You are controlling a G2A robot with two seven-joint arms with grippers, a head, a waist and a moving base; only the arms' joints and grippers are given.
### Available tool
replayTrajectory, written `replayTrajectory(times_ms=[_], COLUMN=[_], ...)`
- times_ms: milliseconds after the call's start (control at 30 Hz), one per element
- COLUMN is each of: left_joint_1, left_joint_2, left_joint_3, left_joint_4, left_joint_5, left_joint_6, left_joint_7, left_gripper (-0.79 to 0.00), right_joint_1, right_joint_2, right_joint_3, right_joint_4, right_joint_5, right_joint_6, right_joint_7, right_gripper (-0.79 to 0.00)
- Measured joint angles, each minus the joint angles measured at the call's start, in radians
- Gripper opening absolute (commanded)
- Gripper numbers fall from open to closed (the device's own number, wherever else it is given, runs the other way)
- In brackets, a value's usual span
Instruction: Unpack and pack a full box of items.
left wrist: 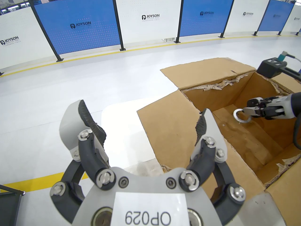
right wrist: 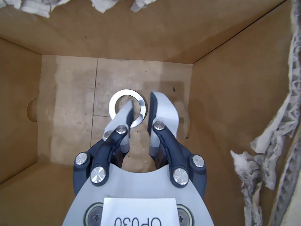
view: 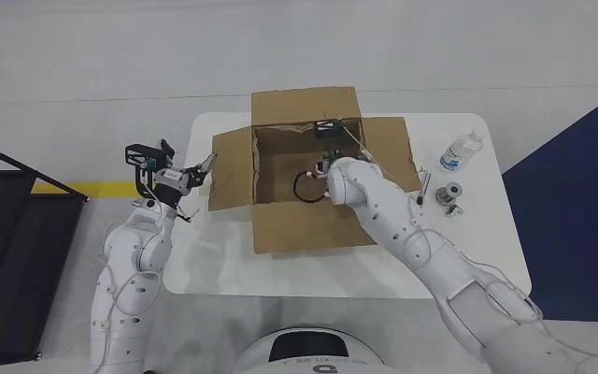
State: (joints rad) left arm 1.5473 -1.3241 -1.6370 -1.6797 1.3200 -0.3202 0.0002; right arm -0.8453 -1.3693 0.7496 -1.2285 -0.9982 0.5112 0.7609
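Observation:
An open cardboard box (view: 234,170) stands in the middle of the white table (view: 486,252), its flaps folded out. My right gripper (right wrist: 142,102) is down inside the box (right wrist: 235,71), opening around the rim of a flat metal ring (right wrist: 117,99), with one finger through the hole. In the left wrist view the ring (left wrist: 239,116) is at the tip of the right gripper (left wrist: 245,114) a little above the box floor. My left gripper (left wrist: 143,111) is open with nothing in it, beside the box's left flap (left wrist: 169,128) over the table's left edge (view: 201,170).
On the table right of the box lie a clear bottle (view: 460,151), a small metal part (view: 451,194) and a thin tool (view: 422,182). Torn paper lines the box rim (right wrist: 265,165). A black rack (view: 19,196) stands on the floor at left.

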Motion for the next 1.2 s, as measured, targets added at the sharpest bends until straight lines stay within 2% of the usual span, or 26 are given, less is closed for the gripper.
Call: replayTrajectory(times_ms=[133,200,300,433,567,600,633,667,767,833,900,933,1067,1200], left_joint_1=[0.000,0.000,0.000,0.000,0.000,0.000,0.000,0.000,0.000,0.000,0.000,0.000,0.000,0.000], left_joint_2=[0.000,0.000,0.000,0.000,0.000,0.000,0.000,0.000,0.000,0.000,0.000,0.000,0.000,0.000], left_joint_3=[0.000,0.000,0.000,0.000,0.000,0.000,0.000,0.000,0.000,0.000,0.000,0.000,0.000,0.000], left_joint_4=[0.000,0.000,0.000,0.000,0.000,0.000,0.000,0.000,0.000,0.000,0.000,0.000,0.000,0.000], left_joint_5=[0.000,0.000,0.000,0.000,0.000,0.000,0.000,0.000,0.000,0.000,0.000,0.000,0.000,0.000], left_joint_6=[0.000,0.000,0.000,0.000,0.000,0.000,0.000,0.000,0.000,0.000,0.000,0.000,0.000,0.000], left_joint_7=[0.000,0.000,0.000,0.000,0.000,0.000,0.000,0.000,0.000,0.000,0.000,0.000,0.000,0.000], left_gripper=[0.000,0.000,0.000,0.000,0.000,0.000,0.000,0.000,0.000,0.000,0.000,0.000,0.000,0.000], right_joint_1=[-0.050,-0.096,-0.229,-0.498,-0.706,-0.745,-0.794,-0.829,-0.946,-1.013,-1.057,-1.079,-1.081,-1.003], right_joint_2=[0.019,0.037,0.078,0.138,0.169,0.174,0.180,0.184,0.193,0.196,0.198,0.199,0.201,0.206], right_joint_3=[0.078,0.132,0.248,0.482,0.715,0.766,0.834,0.883,1.034,1.127,1.193,1.227,1.266,1.225], right_joint_4=[-0.089,-0.165,-0.359,-0.675,-0.836,-0.855,-0.875,-0.885,-0.888,-0.860,-0.825,-0.797,-0.702,-0.591], right_joint_5=[0.038,0.053,0.050,0.089,0.238,0.276,0.324,0.355,0.434,0.488,0.520,0.533,0.499,0.425], right_joint_6=[-0.054,-0.099,-0.200,-0.388,-0.578,-0.624,-0.684,-0.727,-0.863,-0.945,-0.996,-1.013,-0.965,-0.856], right_joint_7=[-0.016,-0.020,-0.025,-0.031,-0.029,-0.028,-0.031,-0.038,-0.072,-0.103,-0.131,-0.144,-0.162,-0.133], right_gripper=[-0.511,-0.493,-0.449,-0.403,-0.394,-0.329,-0.191,-0.142,-0.114,-0.062,0.000,0.000,0.000,0.000])
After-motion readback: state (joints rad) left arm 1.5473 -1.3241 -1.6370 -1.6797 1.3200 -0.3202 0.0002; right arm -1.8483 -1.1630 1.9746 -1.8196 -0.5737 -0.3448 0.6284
